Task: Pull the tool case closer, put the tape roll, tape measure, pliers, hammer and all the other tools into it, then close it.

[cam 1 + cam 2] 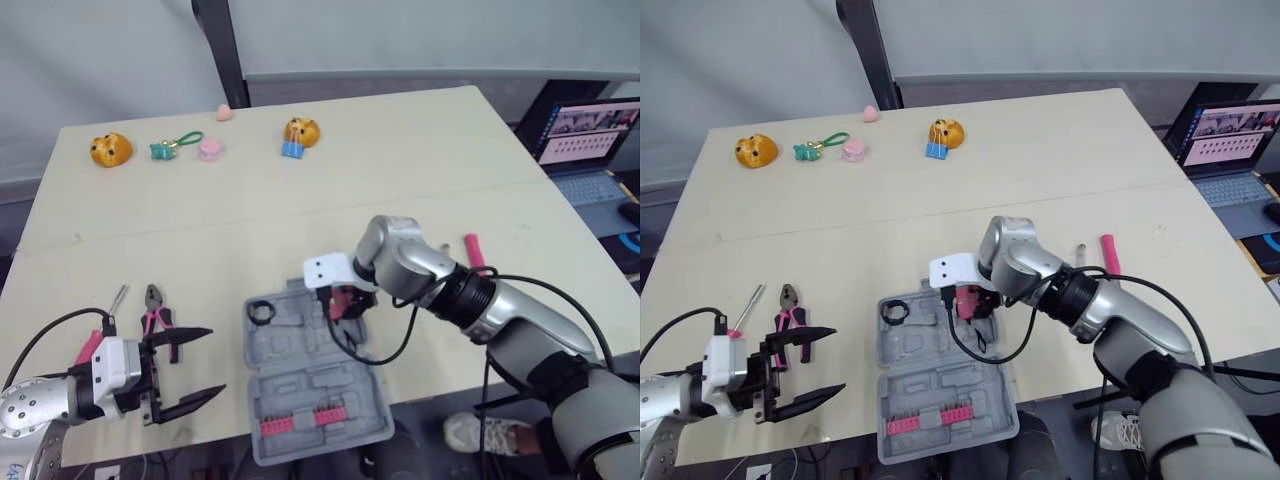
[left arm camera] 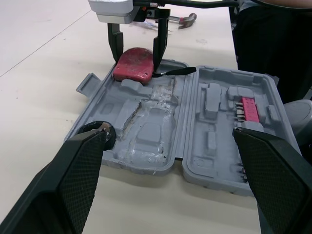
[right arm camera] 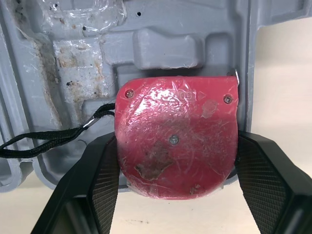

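Tool case (image 1: 310, 390) lies open and flat at the near middle of the surface (image 1: 400, 180), close to the robot, so the pull-closer step looks done. Packing is in hand. Tape roll (image 1: 262, 312) already sits in the far-left corner of the case.

Right gripper (image 1: 345, 303) is over the far-right corner of the case, jaws closed on the red tape measure (image 3: 175, 131), one finger on each side. The measure is at the far rim of the case, partly over the moulded tray; whether it is seated in a pocket I cannot tell. Its black strap (image 3: 48, 136) trails across the tray.

Left gripper (image 1: 213, 360) hovers at the near left, jaws wide open and empty, pointing toward the case. Pliers (image 1: 155, 320) and a screwdriver (image 1: 112, 305) lie just beside it on the surface, outside the case. Hammer (image 1: 473, 253) lies to the right, beyond the right arm.

Step, as I judge it: placing the tape measure. Next move calls for settling it down into the tray, opening the jaws and lifting clear of the strap. Pliers, screwdriver and hammer remain, then the lid.
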You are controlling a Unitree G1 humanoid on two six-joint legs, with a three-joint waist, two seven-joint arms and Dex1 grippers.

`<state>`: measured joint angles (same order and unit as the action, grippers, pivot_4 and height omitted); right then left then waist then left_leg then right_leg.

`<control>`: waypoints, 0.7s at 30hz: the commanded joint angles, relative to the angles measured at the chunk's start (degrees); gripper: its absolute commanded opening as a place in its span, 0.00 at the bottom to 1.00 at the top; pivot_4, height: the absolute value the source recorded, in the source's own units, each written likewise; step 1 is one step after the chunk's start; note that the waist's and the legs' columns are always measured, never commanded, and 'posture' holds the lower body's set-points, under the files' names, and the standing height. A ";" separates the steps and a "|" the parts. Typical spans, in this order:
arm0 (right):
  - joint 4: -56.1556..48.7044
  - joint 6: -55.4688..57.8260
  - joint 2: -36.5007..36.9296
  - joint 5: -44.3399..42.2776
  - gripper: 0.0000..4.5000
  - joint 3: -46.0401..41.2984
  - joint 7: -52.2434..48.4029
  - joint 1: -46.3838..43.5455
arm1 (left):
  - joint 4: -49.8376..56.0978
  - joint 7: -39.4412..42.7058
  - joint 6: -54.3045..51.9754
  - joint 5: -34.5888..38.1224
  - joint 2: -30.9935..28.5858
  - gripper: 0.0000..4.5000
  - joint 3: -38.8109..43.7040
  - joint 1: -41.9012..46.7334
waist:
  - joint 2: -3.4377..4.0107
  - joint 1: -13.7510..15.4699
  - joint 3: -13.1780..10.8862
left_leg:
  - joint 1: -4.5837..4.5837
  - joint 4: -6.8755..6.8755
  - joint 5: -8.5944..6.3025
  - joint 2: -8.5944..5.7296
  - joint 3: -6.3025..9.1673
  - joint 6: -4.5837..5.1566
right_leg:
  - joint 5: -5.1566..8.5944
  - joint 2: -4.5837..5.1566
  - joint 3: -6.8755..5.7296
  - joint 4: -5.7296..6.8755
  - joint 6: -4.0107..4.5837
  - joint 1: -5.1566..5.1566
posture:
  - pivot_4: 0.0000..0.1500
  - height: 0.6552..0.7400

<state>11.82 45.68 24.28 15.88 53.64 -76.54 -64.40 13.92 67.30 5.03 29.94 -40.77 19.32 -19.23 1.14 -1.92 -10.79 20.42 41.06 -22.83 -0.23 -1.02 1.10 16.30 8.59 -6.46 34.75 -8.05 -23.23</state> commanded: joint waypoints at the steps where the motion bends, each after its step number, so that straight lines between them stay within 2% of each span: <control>1: -0.32 -0.81 -0.10 0.75 0.66 -1.49 -1.30 -2.23 | 1.87 -0.26 0.79 -0.05 0.38 1.00 -0.13 -0.38 | 0.00 0.00 0.00 | 0.00 0.00 0.00 0.00 -0.04 0.00 | 0.00 0.00 0.01 0.01 0.00 -0.02 | 1.00 0.71; 6: -0.48 -0.77 -0.15 0.66 0.66 -1.80 -1.90 -2.95 | 1.88 -0.48 0.66 -0.25 0.58 1.00 -0.54 0.08 | 0.00 0.00 0.00 | 0.00 0.00 0.00 0.02 -0.19 0.00 | 0.00 0.01 0.03 0.07 0.01 -0.13 | 1.00 0.71; 8: -0.53 -0.73 -0.21 0.63 0.89 -1.80 -2.06 -3.12 | 1.88 -0.53 0.66 -0.34 0.66 1.00 -0.72 0.20 | 0.00 -0.01 0.00 | 0.00 -0.01 0.00 0.02 -0.22 0.00 | 0.00 0.01 0.03 0.07 0.01 -0.15 | 1.00 0.71; 9: -0.56 -0.63 -0.26 0.63 0.97 -1.81 -2.10 -3.20 | 1.81 -0.55 0.68 -0.37 0.70 1.00 -0.78 0.29 | 0.00 -0.01 0.00 | 0.00 -0.01 0.00 0.02 -0.23 0.00 | 0.00 0.01 0.03 0.07 0.01 -0.16 | 1.00 0.71; 10: -0.67 -0.51 -0.28 0.63 0.99 -1.82 -2.15 -3.26 | 1.75 -0.56 0.74 -0.40 0.74 1.00 -0.83 0.34 | 0.00 -0.01 0.00 | 0.00 -0.02 0.00 0.03 -0.24 0.00 | 0.00 0.01 0.04 0.07 0.01 -0.17 | 1.00 0.71; 17: -3.45 1.86 1.07 -0.53 0.99 -3.87 -4.16 -5.67 | 1.53 -0.58 1.13 -0.83 1.22 1.00 -1.46 0.46 | 0.00 0.00 0.00 | 0.01 -0.01 0.00 0.03 -0.27 -0.01 | 0.00 0.01 0.07 0.10 0.01 -0.21 | 1.00 0.71; 21: -9.01 4.26 4.15 -3.01 0.99 -7.37 -6.41 -6.25 | 1.53 -0.54 1.18 -0.73 1.55 1.00 -1.60 0.61 | -0.01 0.11 0.00 | 0.06 -0.02 0.00 0.04 -0.26 -0.01 | 0.00 0.01 0.07 0.08 0.01 -0.25 | 1.00 0.71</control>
<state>6.94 48.84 27.29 14.47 49.02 -80.94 -69.94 14.87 66.80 5.34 28.95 -39.36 17.43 -18.51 1.13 -1.81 -10.78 20.49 41.04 -22.84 -0.19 -1.27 1.09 16.30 8.60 -6.39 34.84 -8.04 -23.48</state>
